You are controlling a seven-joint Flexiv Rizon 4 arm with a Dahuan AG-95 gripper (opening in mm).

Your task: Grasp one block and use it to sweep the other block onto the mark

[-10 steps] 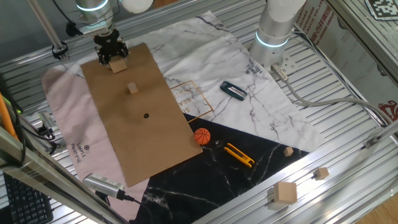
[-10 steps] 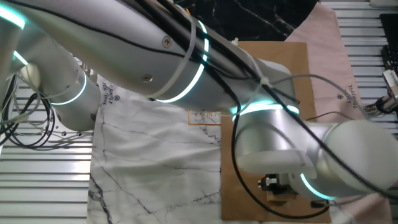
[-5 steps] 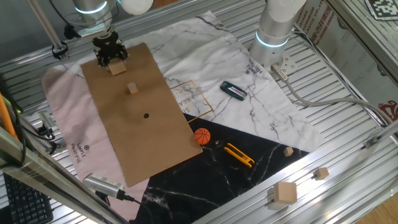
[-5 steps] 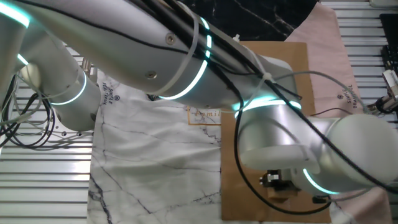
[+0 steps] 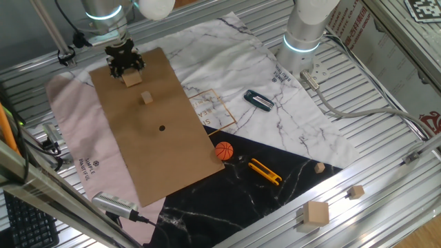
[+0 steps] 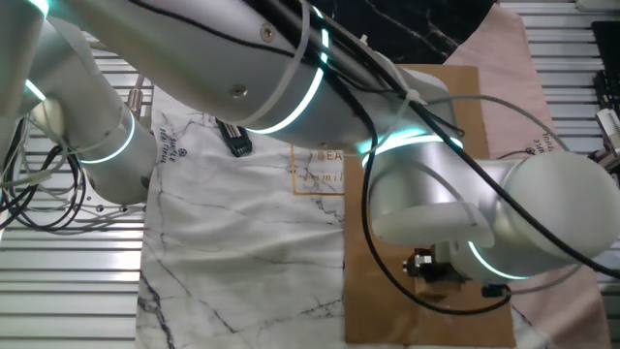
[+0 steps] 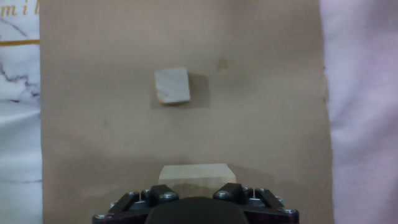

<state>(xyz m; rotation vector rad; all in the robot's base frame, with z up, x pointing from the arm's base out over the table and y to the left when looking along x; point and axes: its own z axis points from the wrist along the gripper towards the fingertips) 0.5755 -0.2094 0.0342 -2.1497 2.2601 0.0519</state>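
Two blocks sit on the brown board: my hand (image 5: 125,63) pinches the larger block (image 7: 196,173) at the far end, the tiny cube (image 5: 146,98) just ahead, the black mark (image 5: 162,127) beyond it. If I push off-centre, the cube could spin aside and miss the mark, I judge.

One fixed view: high, oblique, wide over the tabletop (image 5: 386,148). Other fixed view: opposite side, close, mostly arm-filled. Hand view: looks down, near. All share the brown cardboard sheet (image 5: 148,131) (image 6: 465,107) (image 7: 249,124).
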